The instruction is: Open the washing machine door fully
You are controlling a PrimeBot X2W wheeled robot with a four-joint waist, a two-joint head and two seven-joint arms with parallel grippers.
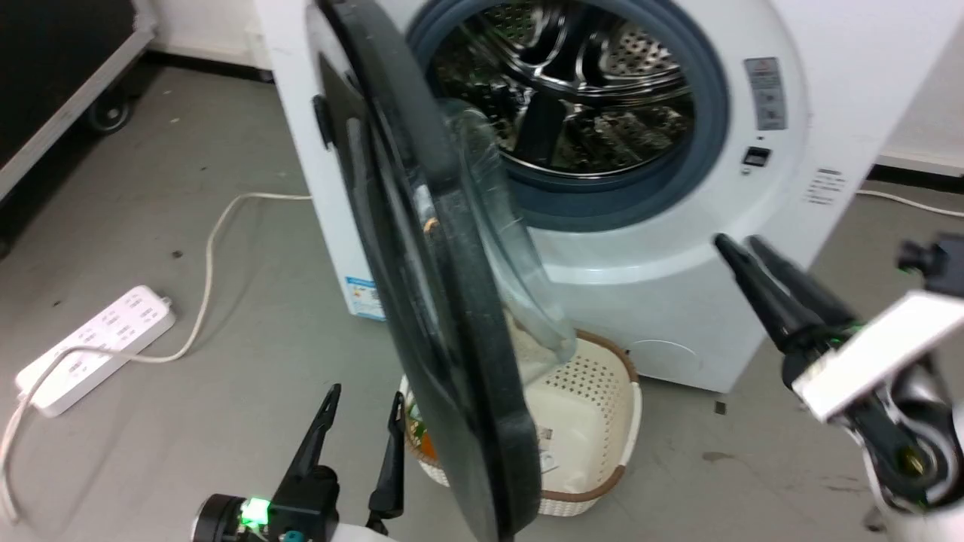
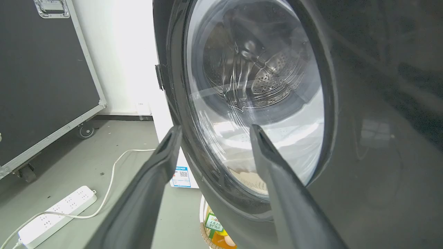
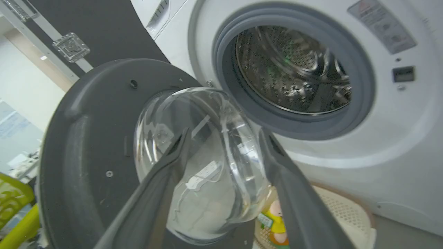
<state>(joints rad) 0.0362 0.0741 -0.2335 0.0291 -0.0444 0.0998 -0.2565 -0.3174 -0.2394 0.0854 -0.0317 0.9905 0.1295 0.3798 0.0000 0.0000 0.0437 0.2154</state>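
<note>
While the washing machine door (image 1: 482, 339) stands swung out from the white machine (image 1: 663, 316), you see it almost edge-on in the head view. It is hinged at the left of the machine's front and reaches toward you, and its lower edge crosses in front of the cream laundry basket (image 1: 595, 421) on the floor. Its clear glass bowl (image 1: 512, 263) bulges to the right, toward the grey-ringed drum opening (image 1: 572, 98), which lies uncovered.

Your left gripper (image 1: 367, 393) sits low and near, just left of the door's glossy outer face. Its fingers are spread apart with nothing between them, and you cannot tell whether a fingertip touches the door. Your right gripper (image 1: 736, 241) hangs to the right of the door, before the machine's lower right front, with its fingers wide apart and empty. Its wrist view looks at the door's inner side and the bowl.

On the floor at the left lie a white power strip (image 1: 98, 342) and its cable. A black wheeled case (image 1: 45, 83) stands farther off at the far left.
</note>
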